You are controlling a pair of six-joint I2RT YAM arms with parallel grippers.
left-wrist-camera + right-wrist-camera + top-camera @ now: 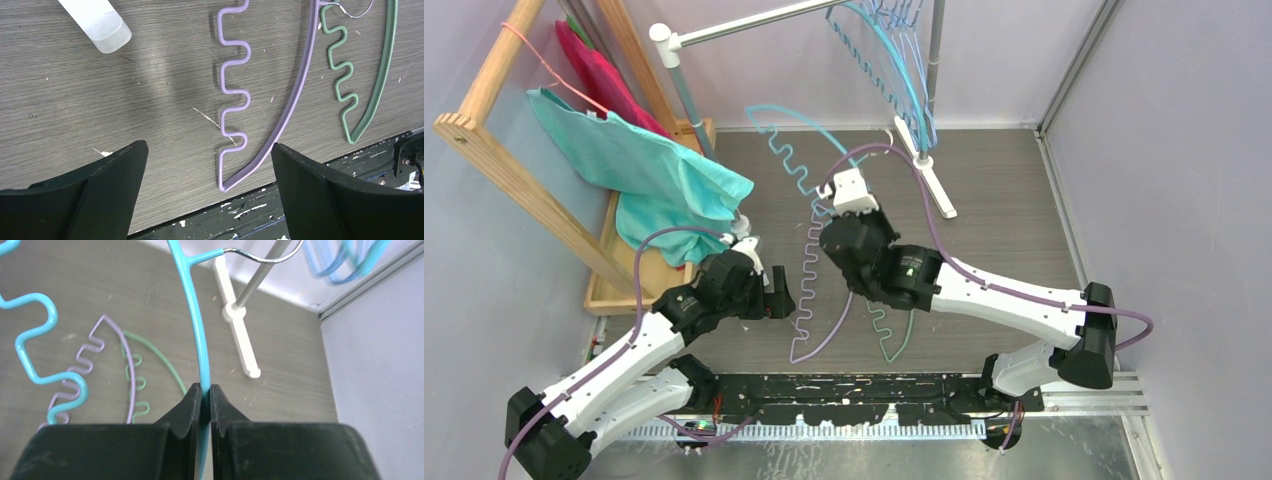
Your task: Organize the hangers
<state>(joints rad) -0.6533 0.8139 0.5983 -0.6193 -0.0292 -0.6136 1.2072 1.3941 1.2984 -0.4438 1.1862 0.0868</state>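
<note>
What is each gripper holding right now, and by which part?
The right gripper is shut on the light blue hanger, pinching its curved arm below the metal hook. The left gripper is open and holds nothing.

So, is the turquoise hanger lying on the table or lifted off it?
Lifted: the right gripper is shut on the arched bar of the turquoise hanger, holding it above the table.

On the grey table (1004, 200) two are laid flat side by side — a lavender hanger (295, 95) and a green hanger (383, 75).
</note>
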